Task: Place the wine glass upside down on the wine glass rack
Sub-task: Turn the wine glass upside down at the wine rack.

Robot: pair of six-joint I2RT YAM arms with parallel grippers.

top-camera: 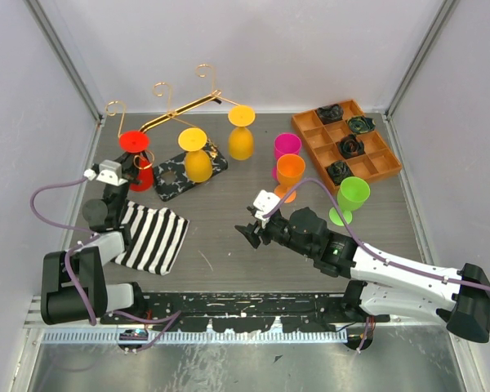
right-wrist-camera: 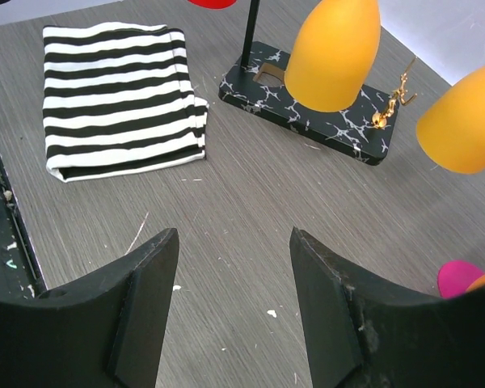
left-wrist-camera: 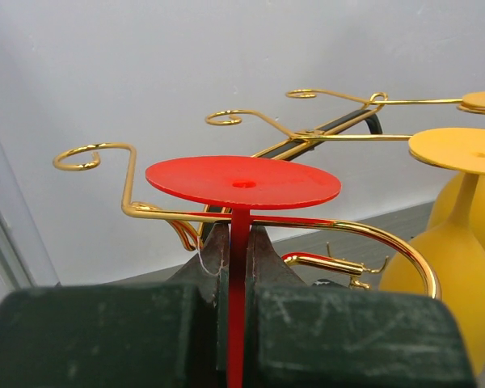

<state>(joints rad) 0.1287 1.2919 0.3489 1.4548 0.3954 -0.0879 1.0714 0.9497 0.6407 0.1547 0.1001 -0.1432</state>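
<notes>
Nearest, on the left, a striped cloth [top-camera: 151, 237] lay folded on the table [top-camera: 229, 261]. To its right the right gripper [right-wrist-camera: 234, 242] hung above bare tabletop, its jaws spread wide with nothing between them. Farther back on the left, the left gripper [left-wrist-camera: 239, 242] was clamped on the stem of the red wine glass [left-wrist-camera: 242, 182]. The glass was upside down, foot uppermost, at the left end of the wine glass rack [left-wrist-camera: 307, 137], with its foot just above the gold wire. Whether the foot touched the wire could not be told. 2 yellow glasses [top-camera: 198, 159] hung inverted farther along the rack. On the right stood an orange glass [top-camera: 290, 171], a pink glass [top-camera: 287, 147] and a green glass [top-camera: 353, 196], with an orange tray [top-camera: 376, 163] beyond them.
</notes>
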